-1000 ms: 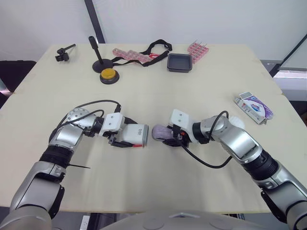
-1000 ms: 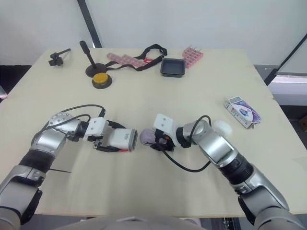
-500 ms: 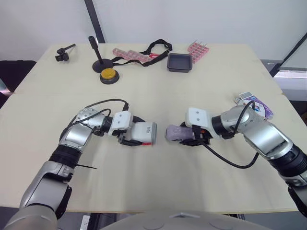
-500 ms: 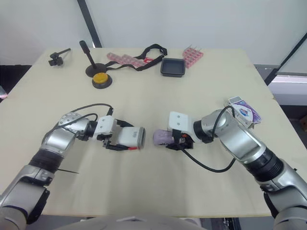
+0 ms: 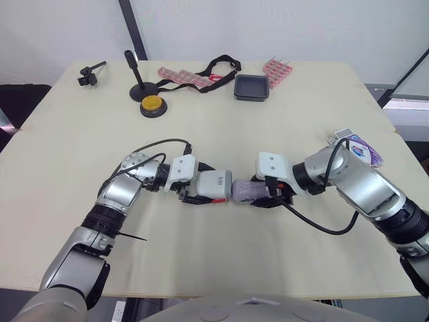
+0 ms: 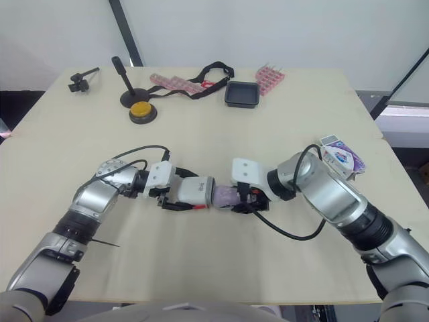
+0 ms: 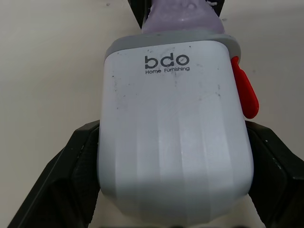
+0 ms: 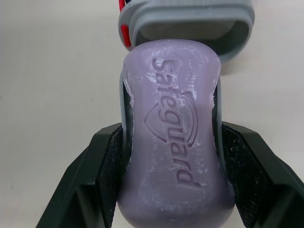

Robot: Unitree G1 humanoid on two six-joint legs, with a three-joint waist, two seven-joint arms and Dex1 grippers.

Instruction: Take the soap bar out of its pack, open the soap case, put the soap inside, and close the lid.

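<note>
My left gripper [image 5: 200, 191] is shut on a white soap case [image 5: 213, 185] with a grey rim and a red latch, held just above the table at the centre with its open mouth facing right. My right gripper [image 5: 266, 193] is shut on the purple soap bar [image 5: 247, 190], whose left end meets the case's mouth. In the right wrist view the embossed soap bar [image 8: 173, 142] points into the grey rim of the case [image 8: 190, 19]. In the left wrist view the soap case [image 7: 173, 133] sits between the black fingers [image 7: 57, 185], with the soap [image 7: 180, 16] at its far opening.
The empty purple-and-white soap pack [image 5: 355, 149] lies at the right edge. At the back stand a black tray [image 5: 251, 87], pink packets [image 5: 276, 68], a black strap [image 5: 214, 67], a yellow button [image 5: 152, 105], a black stand [image 5: 137, 84] and a small clamp [image 5: 87, 74].
Both arms moved toward each other. The gap between case and soap has closed, and the soap's end now sits at the case's mouth.
</note>
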